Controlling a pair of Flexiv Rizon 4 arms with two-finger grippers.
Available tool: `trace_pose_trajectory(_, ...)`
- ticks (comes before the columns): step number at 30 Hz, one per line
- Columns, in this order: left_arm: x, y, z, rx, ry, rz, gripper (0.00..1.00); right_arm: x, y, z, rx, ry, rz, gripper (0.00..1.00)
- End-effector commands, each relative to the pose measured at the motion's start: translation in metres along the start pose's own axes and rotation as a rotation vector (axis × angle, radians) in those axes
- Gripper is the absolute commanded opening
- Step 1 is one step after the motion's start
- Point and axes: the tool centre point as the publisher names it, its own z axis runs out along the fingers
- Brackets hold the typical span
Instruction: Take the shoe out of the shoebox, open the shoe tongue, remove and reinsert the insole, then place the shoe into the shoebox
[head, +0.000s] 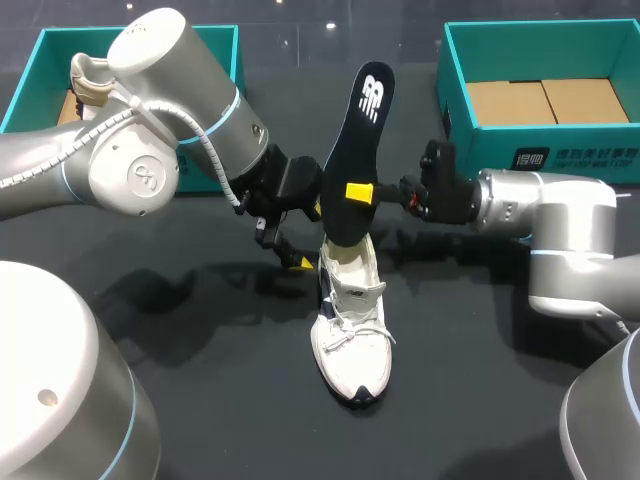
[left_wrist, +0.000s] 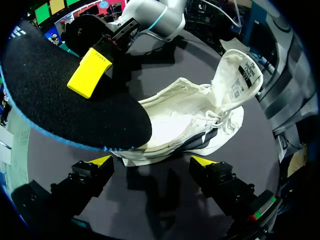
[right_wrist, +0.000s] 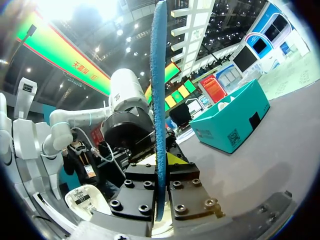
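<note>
The shoe (head: 352, 330) stands on its sole on the dark tabletop (head: 240, 400) near the middle. Its long axis runs 12 to 6 o'clock in the head view, with the toe at 6 and the heel at 12. It is white mesh and smooth panels with white laces, a dark tip under the toe and a dark stripe along the side. The padded tongue (left_wrist: 240, 70) is pulled up and forward, showing a sewn label on its inner face.

The insole (head: 360, 130) is out of the shoe and stands almost upright above the heel opening. Its long axis runs from 6 up toward 12, tipped slightly toward 1 o'clock, and its lower end is at the shoe's collar. It is a flat, foot-shaped piece with a black, felt-like face, a white printed mark near the top and a blue foam edge.

The right hand (head: 358, 190) comes in from 3 o'clock and is clamped on the insole below mid-length, one finger on each face.

The left hand (left_wrist: 151, 162) sits at 9 o'clock of the shoe's heel. Its fingers are spread wide and hold nothing, and the shoe lies just ahead of them.

A teal cardboard shoebox (head: 560, 155) with a brown floor sits at 1 o'clock. Another teal box (head: 40, 60) sits at 11 o'clock.
</note>
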Motion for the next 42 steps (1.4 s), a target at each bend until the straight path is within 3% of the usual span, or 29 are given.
trace_pose_trajectory(1,0.0,0.0,0.0,-0.002,-0.001,0.001,1.0,0.003,-0.001,0.0,0.001,0.001,-0.027,0.0)
trace_pose_trajectory(17,0.0,0.0,0.0,-0.002,-0.001,0.001,1.0,0.014,-0.014,0.001,0.023,0.008,-0.152,0.0)
trace_pose_trajectory(29,0.0,0.0,0.0,-0.002,-0.001,0.001,1.0,0.01,-0.018,0.003,0.065,-0.06,-0.148,0.0)
trace_pose_trajectory(42,0.0,0.0,0.0,-0.002,-0.001,0.001,1.0,0.012,-0.032,-0.004,0.054,-0.093,-0.147,0.0)
